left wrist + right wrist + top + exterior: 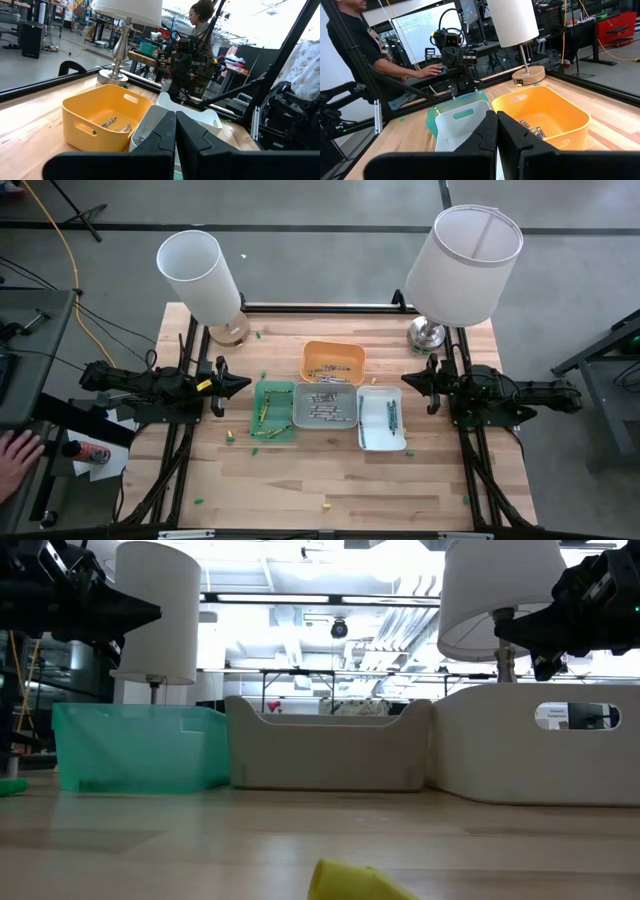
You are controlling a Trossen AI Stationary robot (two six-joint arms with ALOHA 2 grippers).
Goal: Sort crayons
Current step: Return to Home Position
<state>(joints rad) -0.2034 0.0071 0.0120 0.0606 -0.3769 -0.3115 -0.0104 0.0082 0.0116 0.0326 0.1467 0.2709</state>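
Four small trays stand close together in the table's middle: green (273, 410), grey (325, 406), orange (334, 363) and white (382, 418). Crayons lie on their floors: grey ones in the orange tray (532, 129), more in the grey tray (322, 402), dark ones in the white tray (392, 416), yellow and green ones in the green tray (264, 418). Loose crayons lie on the table, among them a yellow one (350, 882) near the front edge. My left gripper (243, 383) is shut and level, left of the trays. My right gripper (407, 380) is shut and level, right of them. Neither touches anything.
Two lamps with white shades stand at the table's far edge, one at the left (200, 275) and one at the right (462, 265). A person's hand (15, 455) rests on a side table beyond the left edge. Bare wood lies in front of the trays.
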